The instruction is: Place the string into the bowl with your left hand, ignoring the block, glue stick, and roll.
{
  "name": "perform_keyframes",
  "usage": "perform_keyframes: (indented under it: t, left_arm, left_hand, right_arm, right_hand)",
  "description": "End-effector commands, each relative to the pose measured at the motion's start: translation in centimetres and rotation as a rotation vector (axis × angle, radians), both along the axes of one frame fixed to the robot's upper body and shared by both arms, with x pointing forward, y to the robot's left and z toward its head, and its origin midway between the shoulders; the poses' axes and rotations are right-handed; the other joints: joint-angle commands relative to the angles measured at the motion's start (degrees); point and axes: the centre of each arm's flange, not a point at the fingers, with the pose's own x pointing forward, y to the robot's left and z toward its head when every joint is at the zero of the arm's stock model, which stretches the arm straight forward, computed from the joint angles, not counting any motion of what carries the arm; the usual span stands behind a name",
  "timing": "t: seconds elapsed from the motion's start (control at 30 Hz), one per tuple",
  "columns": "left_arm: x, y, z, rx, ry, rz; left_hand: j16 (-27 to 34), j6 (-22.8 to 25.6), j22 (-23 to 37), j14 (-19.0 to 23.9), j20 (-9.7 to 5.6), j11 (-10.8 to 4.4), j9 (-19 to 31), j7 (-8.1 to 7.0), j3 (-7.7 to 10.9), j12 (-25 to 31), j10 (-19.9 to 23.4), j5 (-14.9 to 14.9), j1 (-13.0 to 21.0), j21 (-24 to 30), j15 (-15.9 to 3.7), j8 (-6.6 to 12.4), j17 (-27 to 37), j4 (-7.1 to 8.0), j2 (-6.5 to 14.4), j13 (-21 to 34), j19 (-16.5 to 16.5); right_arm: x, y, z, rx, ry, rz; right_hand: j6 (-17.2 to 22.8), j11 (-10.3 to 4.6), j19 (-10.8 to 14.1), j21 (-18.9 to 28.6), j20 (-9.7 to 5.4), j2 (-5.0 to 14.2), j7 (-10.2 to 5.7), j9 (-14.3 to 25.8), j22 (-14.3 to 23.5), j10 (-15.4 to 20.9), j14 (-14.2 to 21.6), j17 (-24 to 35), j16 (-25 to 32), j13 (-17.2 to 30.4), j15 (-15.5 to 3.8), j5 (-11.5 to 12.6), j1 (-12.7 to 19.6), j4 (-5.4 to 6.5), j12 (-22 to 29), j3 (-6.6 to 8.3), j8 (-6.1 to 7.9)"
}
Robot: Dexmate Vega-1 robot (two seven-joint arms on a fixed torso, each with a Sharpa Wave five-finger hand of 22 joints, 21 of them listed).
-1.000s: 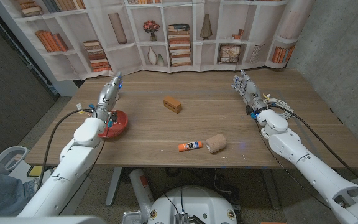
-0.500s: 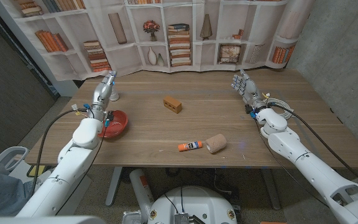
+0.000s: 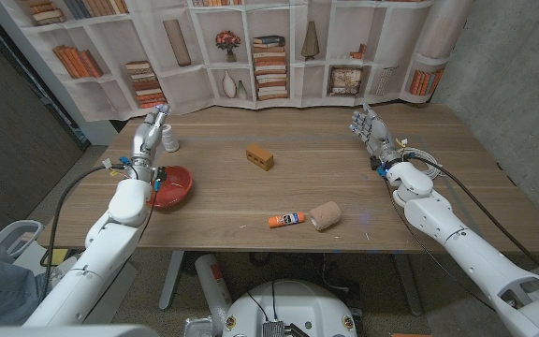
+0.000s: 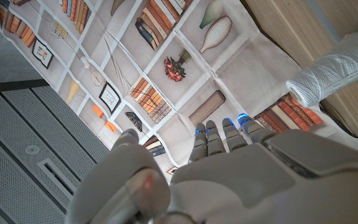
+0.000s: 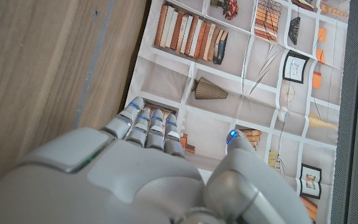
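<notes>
Over the last second the left hand (image 3: 148,131) had moved away from in front of the string, drifting outward toward the robot's left and farther up the table, so that it now stood beside the string (image 3: 170,142). In the left wrist view the string (image 4: 334,67), a white wound spool, lay just off the fingers' (image 4: 219,138) side, near but not touching. The hand was open, fingers extended together, holding nothing. The bowl sat back toward the forearm, partly covered by the wrist in the head view.

Judgement: the reach had shifted from covering the spool in the head view to standing beside it. The grasp had not yet been made; nothing had been placed. The next move would seem to call for closing the fingers round the spool from its side.

The right hand (image 3: 369,131) had stayed put at the far right of the table, fingers apart, empty, well apart from all objects.

Count:
- string: one
- bowl: one, red
- block (image 3: 260,156): one, well off the left hand's inner side
- glue stick (image 3: 286,220): one
- roll (image 3: 325,215): one, just beside the glue stick

All three distractors were untouched.
</notes>
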Motion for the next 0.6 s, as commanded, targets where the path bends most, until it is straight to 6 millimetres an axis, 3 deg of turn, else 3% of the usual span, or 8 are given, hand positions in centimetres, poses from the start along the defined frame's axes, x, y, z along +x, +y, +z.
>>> perform_keyframes:
  t: [0.03,0.6]
  left_arm:
    - [-1.3,0.48,0.37,0.049,-0.001,0.112]
    - [-2.18,1.27,1.22,0.124,0.045,0.21]
  left_hand:
    - [0.3,0.5,0.1,0.4,-1.32,-0.05,0.2,-0.03,0.26,0.1,0.6,0.5,0.8,0.4,0.0,0.49,0.2,-0.49,0.0,0.2,0.1]
    - [0.1,1.0,0.1,0.9,-1.23,-0.46,0.2,-0.18,0.57,-0.1,1.1,1.0,2.3,0.1,-0.16,0.26,0.2,-1.26,0.3,0.2,0.4]
  right_arm:
    - [-0.34,-0.28,0.01,0.001,-0.003,-0.002]
    - [-0.57,-0.05,0.38,0.002,-0.013,0.011]
  right_hand:
    - [0.4,0.09,0.4,0.0,0.11,0.42,0.04,0.2,0.3,0.6,0.4,0.2,0.2,0.3,-0.01,-0.1,-0.2,-0.01,0.4,-0.44,0.19]
    - [0.4,0.12,0.5,-0.1,0.11,0.46,0.01,0.2,0.3,0.6,0.4,0.2,0.1,0.3,0.09,-0.1,-0.2,-0.08,0.3,-0.57,0.15]
